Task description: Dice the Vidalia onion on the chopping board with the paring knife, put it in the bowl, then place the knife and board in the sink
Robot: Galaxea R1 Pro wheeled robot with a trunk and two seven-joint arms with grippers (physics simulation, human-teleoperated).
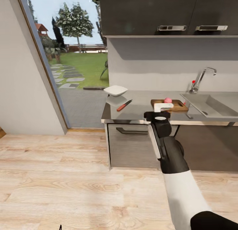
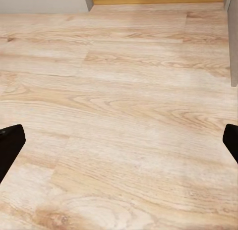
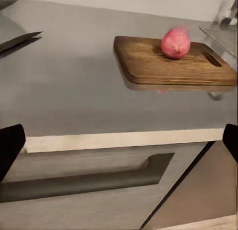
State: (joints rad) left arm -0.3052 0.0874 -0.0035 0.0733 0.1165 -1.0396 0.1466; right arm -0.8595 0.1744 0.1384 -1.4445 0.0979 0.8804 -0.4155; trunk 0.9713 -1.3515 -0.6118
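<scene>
The pinkish-red Vidalia onion [image 1: 168, 100] [image 3: 175, 43] rests whole on the brown chopping board [image 1: 178, 106] [image 3: 163, 66], which lies on the grey countertop [image 1: 140, 108] just left of the sink [image 1: 211, 106]. A red-handled paring knife [image 1: 124, 105] [image 3: 17, 40] lies left of the board, and the white bowl [image 1: 115, 90] stands behind it near the counter's left end. My right gripper [image 1: 163, 107] [image 3: 119, 145] hovers open at the counter's front edge, short of the board, holding nothing. In the left wrist view my left gripper [image 2: 119, 145] is open over bare wooden floor.
A tall chrome tap [image 1: 200, 78] with a red knob stands behind the sink. Dark upper cabinets [image 1: 165, 12] hang above the counter. A drawer with a bar handle [image 1: 130, 131] sits under the worktop. A large glazed opening [image 1: 76, 58] is to the left, over wooden floor [image 1: 66, 183].
</scene>
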